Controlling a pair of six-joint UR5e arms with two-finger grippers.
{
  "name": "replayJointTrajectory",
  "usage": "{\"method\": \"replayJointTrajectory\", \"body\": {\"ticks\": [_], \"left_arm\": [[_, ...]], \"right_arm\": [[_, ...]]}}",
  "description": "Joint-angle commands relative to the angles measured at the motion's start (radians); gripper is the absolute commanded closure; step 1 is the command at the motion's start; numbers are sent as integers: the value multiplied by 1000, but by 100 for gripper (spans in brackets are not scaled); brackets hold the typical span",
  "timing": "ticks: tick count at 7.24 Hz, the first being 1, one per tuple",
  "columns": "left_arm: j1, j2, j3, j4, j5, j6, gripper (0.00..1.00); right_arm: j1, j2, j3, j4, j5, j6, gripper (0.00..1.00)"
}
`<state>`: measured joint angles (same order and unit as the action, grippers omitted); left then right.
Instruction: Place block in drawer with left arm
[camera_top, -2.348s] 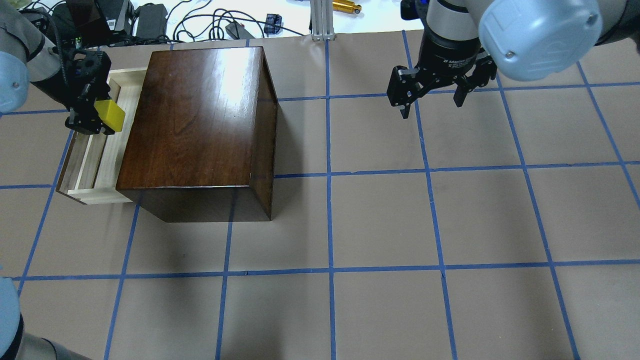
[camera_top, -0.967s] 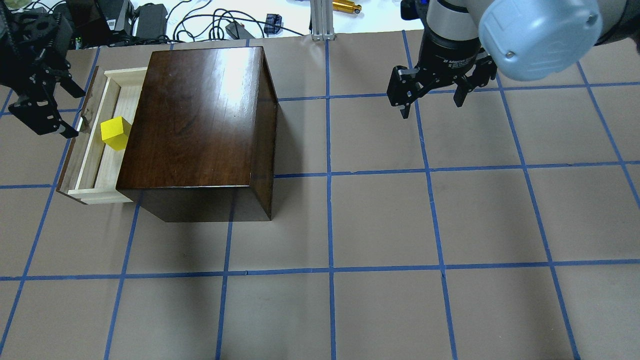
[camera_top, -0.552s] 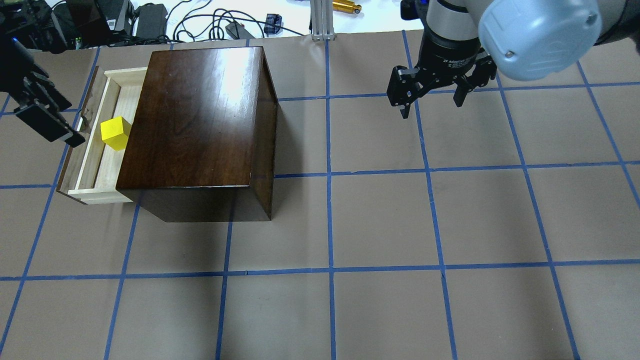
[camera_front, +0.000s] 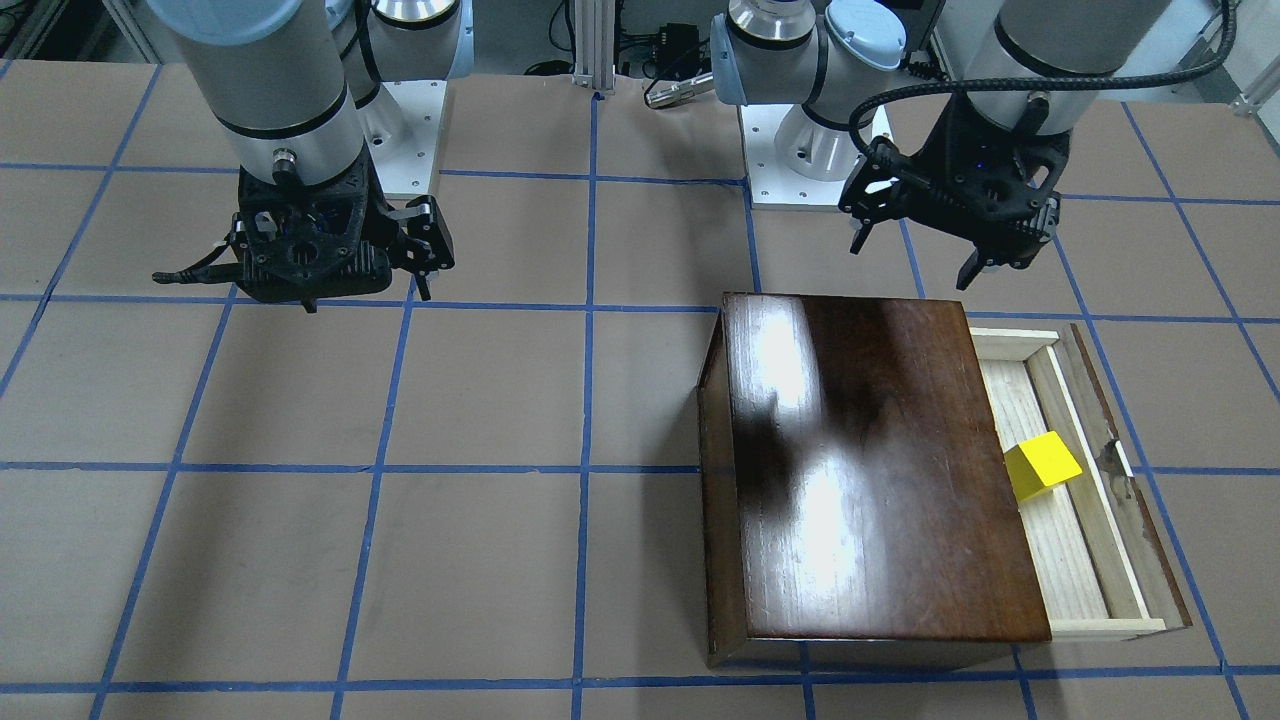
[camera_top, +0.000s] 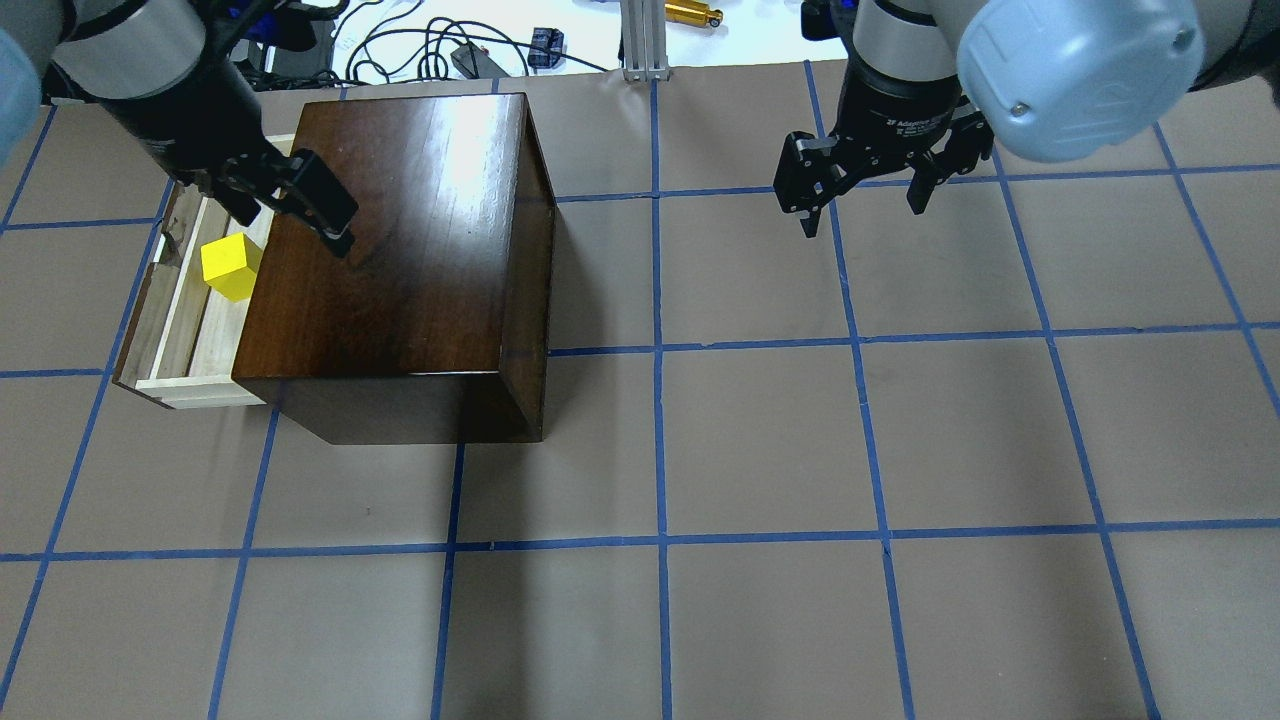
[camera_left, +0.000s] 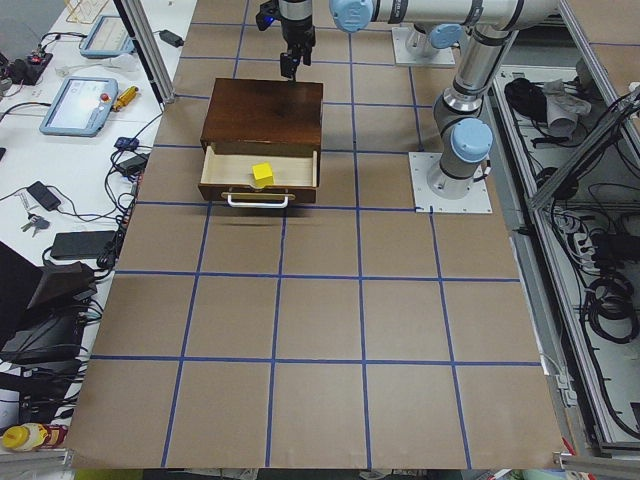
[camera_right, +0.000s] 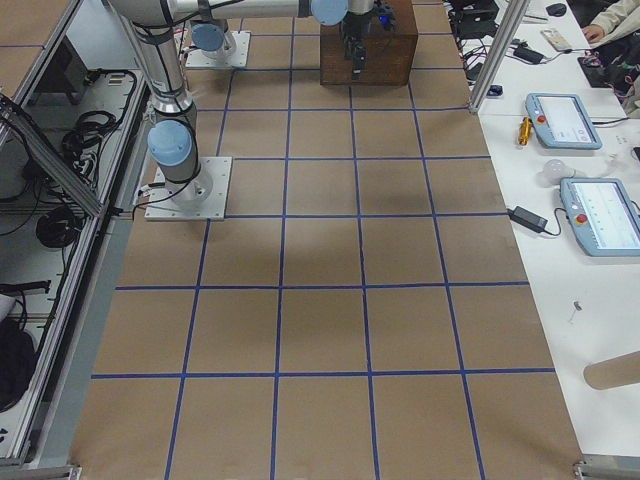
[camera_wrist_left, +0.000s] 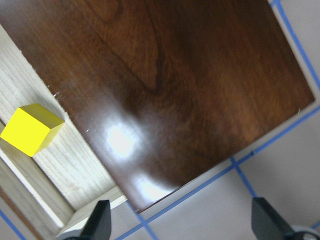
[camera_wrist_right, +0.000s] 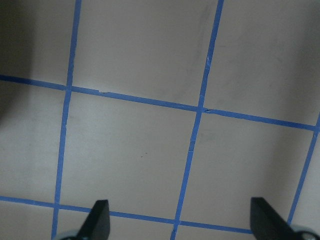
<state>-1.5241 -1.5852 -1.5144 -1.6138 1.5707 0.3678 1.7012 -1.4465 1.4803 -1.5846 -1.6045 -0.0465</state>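
Overhead exterior view, drawer-placement trial.

- Cabinet (camera_top: 400, 250) stood on the desk (camera_top: 760, 440) with its drawer (camera_top: 205, 345) drawn out toward 9 o'clock. That left the pale tray floor bare to an approach from above.
- Block (camera_top: 227, 268) lay on the drawer floor, in the 12 o'clock half of the tray and near the cabinet face. It sat turned a little against the drawer walls. Whether it touched the cabinet face could not be told. No finger touched it.
- Left gripper (camera_top: 292, 228) hung above the cabinet top, at about 2 o'clock from the block and apart from it. Its jaws were spread wide with nothing between them. The left wrist view agreed: both fingertips sat at the frame's bottom corners, with mostly bare taped desk and a strip of tray between.
- Right gripper (camera_top: 863, 215) hung over bare desk at 3 o'clock from the cabinet, well apart. Its jaws were also spread and empty. Judged: it was parked there to keep the left arm's side free.

Judgement: with the block free in the tray and the left gripper empty, placement looked done. The open jaws fit a release. The drawer was not shut, but the task sentence asks for no closing.
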Motion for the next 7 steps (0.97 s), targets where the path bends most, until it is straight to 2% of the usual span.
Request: {"method": "replayJointTrajectory", "body": {"ticks": [1, 7], "left_arm": [[-41, -7, -1, 32, 26, -266, 0], [-56, -2, -10, 40, 28, -291, 0]], "right_arm": [[0, 0, 0, 0, 0, -1, 0], [0, 0, 0, 0, 0, -1, 0]]}}
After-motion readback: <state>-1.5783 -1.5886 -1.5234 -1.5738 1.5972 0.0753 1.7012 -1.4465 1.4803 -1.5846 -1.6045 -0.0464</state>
